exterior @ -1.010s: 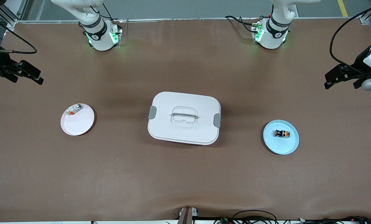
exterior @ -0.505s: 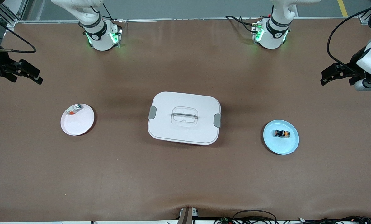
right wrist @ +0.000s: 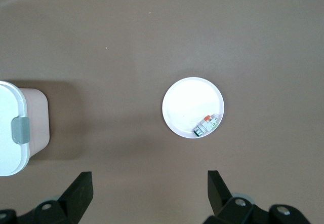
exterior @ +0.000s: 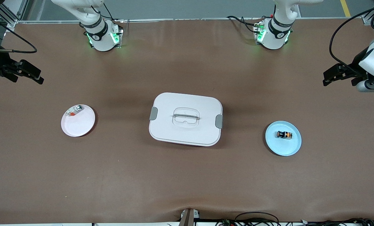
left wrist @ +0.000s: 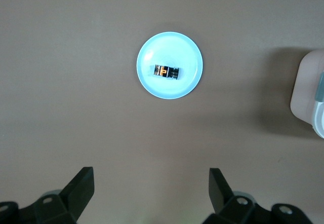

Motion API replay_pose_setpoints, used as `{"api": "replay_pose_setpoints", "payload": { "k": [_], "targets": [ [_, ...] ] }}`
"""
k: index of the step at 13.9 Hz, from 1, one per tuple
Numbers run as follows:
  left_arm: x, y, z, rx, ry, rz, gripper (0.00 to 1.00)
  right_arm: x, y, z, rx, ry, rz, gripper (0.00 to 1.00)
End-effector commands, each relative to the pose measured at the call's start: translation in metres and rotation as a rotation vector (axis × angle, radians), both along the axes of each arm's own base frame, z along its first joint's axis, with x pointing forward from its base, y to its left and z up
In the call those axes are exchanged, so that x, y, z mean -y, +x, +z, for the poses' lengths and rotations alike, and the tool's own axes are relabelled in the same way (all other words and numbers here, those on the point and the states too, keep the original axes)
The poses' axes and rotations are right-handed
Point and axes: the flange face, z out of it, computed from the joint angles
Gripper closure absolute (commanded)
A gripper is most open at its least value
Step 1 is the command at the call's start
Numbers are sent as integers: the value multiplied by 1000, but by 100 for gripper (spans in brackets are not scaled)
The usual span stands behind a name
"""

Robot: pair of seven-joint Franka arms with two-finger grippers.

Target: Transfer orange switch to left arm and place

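Your left end effector and right end effector hover agape, empty; the wrist views confirm it. Orange switch sits on the blue plate.

The surface is covered with a matt brown sheet, smooth but slightly wrinkled at its edge nearest the front camera. The box appears to be smooth white plastic with a satin finish, grey plastic latches and a clear handle. The blue plate and the pink plate look smooth and faintly glossy. The orange switch has a glossy black body.
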Motion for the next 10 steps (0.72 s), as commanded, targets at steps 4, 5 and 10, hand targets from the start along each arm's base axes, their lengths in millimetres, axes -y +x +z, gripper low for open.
{"api": "replay_pose_setpoints", "payload": {
  "k": [4, 5, 10],
  "targets": [
    [1, 2, 5, -7, -15, -16, 0, 0, -3, 3, -6, 15, -2, 0],
    [1, 2, 5, -7, -15, -16, 0, 0, -3, 3, -6, 15, -3, 0],
    [1, 2, 5, -7, -15, -16, 0, 0, -5, 1, -23, 15, -3, 0]
  ]
}}
